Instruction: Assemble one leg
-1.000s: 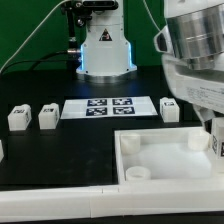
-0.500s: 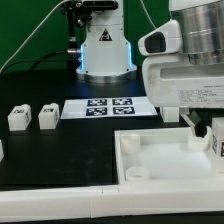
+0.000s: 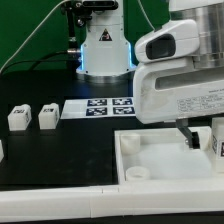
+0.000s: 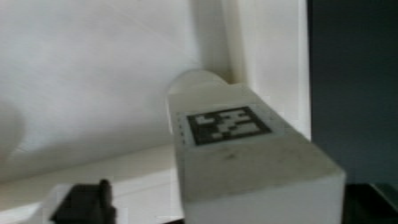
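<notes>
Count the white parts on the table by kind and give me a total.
Legs: 3
Tray-like part: 1
Marker board: 1
Total: 5
A white sliver at the exterior view's left edge is too cut off to name.

White boxy arm (image 3: 178, 75), black fingers (image 3: 190, 138)

We can read no words or numbers; only black-and-white square tags show, on the legs (image 4: 233, 128) and the marker board (image 3: 95, 106).
</notes>
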Controlling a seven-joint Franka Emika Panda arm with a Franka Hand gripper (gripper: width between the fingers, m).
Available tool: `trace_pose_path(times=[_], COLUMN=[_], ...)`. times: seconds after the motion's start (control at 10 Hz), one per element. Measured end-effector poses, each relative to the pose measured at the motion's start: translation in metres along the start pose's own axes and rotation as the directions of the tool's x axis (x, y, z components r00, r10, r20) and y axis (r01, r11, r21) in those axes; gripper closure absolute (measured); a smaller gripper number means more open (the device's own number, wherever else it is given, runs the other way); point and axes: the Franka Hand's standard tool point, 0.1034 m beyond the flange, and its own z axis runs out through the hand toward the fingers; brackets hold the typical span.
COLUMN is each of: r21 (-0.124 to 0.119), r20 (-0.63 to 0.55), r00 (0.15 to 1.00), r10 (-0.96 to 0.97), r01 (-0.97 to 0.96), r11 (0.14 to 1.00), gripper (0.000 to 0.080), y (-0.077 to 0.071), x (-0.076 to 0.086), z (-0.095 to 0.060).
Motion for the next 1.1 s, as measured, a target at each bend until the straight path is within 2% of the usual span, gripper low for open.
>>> trace_pose_path(times=[0.1,0.2,0.3,0.5,0.6,0.7,0.9,1.1], r21=[0.001,0.003,0.000,-0.001,-0.001,-0.002,0.009,0.043], r20=[0.000,0.001,0.001,0.001,0.002,0.001,0.017,0.059], r00=[0.999,0.988,0.966,0.908,0.847,0.724,0.432,0.108], r10=[0.040,0.151,0.258,0.418,0.532,0.690,0.902,0.992], r01=[-0.040,-0.151,-0.258,-0.418,-0.532,-0.690,-0.902,-0.994], r11=[0.999,0.988,0.966,0.908,0.847,0.724,0.432,0.105], gripper=[0.0399,0.0399,0.0506,0.0506,0.0506,0.0506,0.0506,0.0505], y=[0.000,0.000,0.002,0.003,0.004,0.006,0.009,0.010], x=[0.000,0.000,0.000,0.000,0.000,-0.001,-0.003,-0.008], z=[0.000,0.000,0.000,0.001,0.001,0.001,0.002,0.002])
